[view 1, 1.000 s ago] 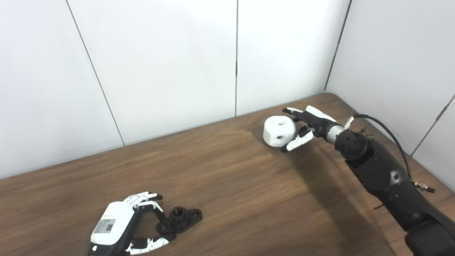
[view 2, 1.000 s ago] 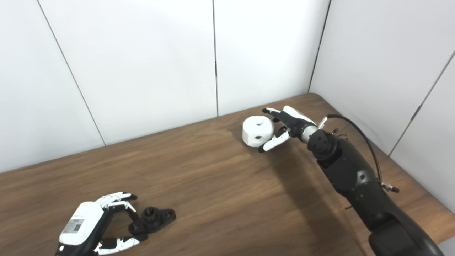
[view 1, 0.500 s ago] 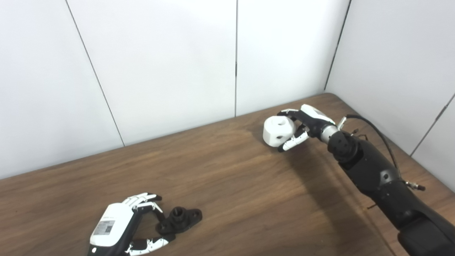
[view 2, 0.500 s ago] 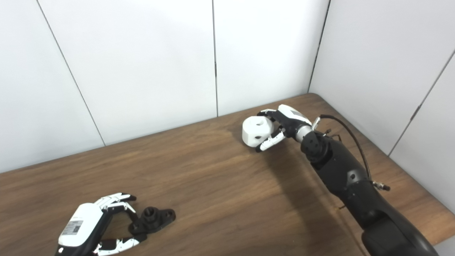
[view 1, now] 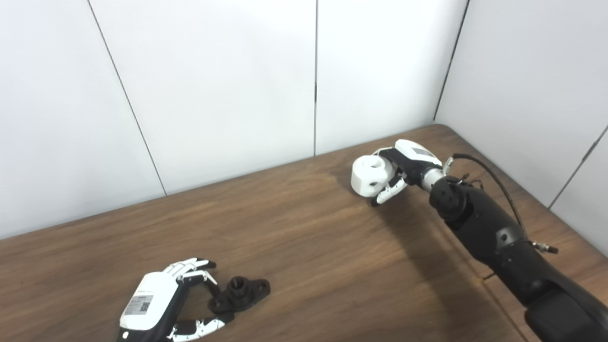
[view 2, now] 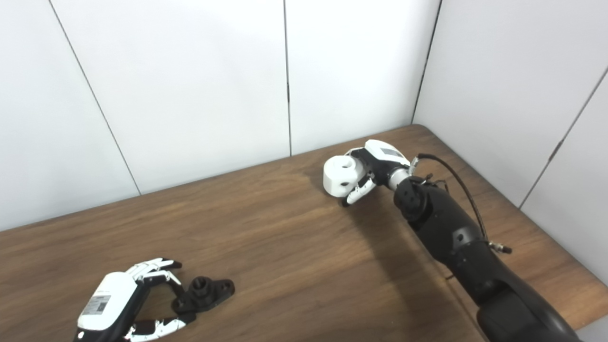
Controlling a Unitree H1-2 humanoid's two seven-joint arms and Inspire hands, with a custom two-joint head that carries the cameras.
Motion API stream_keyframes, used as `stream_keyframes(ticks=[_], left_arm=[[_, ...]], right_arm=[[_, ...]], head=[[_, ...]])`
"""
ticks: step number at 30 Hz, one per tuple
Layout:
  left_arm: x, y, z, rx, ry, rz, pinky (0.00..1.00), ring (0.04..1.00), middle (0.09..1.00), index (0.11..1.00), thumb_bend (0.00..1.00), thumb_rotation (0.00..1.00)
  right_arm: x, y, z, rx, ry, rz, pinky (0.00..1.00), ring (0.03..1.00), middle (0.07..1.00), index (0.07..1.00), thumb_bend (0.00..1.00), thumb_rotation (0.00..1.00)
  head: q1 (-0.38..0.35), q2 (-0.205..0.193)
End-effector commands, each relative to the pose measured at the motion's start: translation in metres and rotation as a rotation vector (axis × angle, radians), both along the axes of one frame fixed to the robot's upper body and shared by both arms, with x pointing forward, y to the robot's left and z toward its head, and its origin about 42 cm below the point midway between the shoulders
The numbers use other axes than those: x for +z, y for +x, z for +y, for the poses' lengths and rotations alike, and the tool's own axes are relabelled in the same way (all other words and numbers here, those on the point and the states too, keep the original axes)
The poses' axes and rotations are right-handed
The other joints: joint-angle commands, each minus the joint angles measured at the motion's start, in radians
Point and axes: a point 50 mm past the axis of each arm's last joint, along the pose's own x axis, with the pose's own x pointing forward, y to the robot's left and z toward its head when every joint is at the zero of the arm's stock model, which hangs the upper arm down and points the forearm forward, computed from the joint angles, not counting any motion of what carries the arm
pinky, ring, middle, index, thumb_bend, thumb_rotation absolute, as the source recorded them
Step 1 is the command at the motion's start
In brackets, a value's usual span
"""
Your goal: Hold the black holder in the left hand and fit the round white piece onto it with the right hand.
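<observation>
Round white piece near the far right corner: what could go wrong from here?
The right hand wraps the round white piece from one side only, so it may slip on lifting. The left hand pinches the black holder by one end only, so it could be nudged askew.

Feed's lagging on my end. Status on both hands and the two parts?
Left hand pinching black holder by one end. Right hand wrapping round white piece, piece on the table. Parts far apart; nothing between them.
</observation>
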Motion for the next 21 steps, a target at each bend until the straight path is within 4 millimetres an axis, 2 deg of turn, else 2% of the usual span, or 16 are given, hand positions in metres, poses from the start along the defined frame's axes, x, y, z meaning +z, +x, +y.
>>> stream_keyframes(ticks=[1,2,3,4,6,21], left_arm=[[-0.045,-0.028,0.028,0.053,0.151,0.181,0.81,0.832,0.795,0.483,0.52,0.05],[-0.046,-0.028,0.028,0.054,0.150,0.181,0.82,0.831,0.795,0.483,0.52,0.05],[-0.045,-0.028,0.028,0.055,0.150,0.181,0.82,0.831,0.795,0.483,0.52,0.05],[-0.045,-0.028,0.028,0.054,0.149,0.179,0.82,0.832,0.796,0.484,0.52,0.05],[-0.045,-0.028,0.027,0.053,0.148,0.177,0.82,0.831,0.794,0.483,0.52,0.05],[-0.046,-0.027,0.024,0.058,0.148,0.174,0.82,0.832,0.794,0.484,0.52,0.05]], right_arm=[[0.014,0.008,0.004,0.009,-0.037,-0.074,0.62,0.742,0.791,0.647,0.82,0.15],[0.012,0.008,0.005,0.000,-0.038,-0.089,0.61,0.736,0.783,0.619,0.80,0.13],[0.010,0.009,0.006,-0.007,-0.038,-0.104,0.60,0.734,0.769,0.542,0.64,0.13],[0.008,0.009,0.007,-0.014,-0.038,-0.121,0.60,0.731,0.759,0.514,0.58,0.13],[0.005,0.010,0.008,-0.021,-0.039,-0.142,0.59,0.724,0.736,0.489,0.53,0.13],[-0.002,0.009,0.010,-0.015,-0.040,-0.149,0.56,0.706,0.716,0.482,0.52,0.13]], head=[[0.000,0.001],[0.000,0.001],[0.004,0.004],[0.004,0.004],[0.006,0.005],[0.034,0.013]])
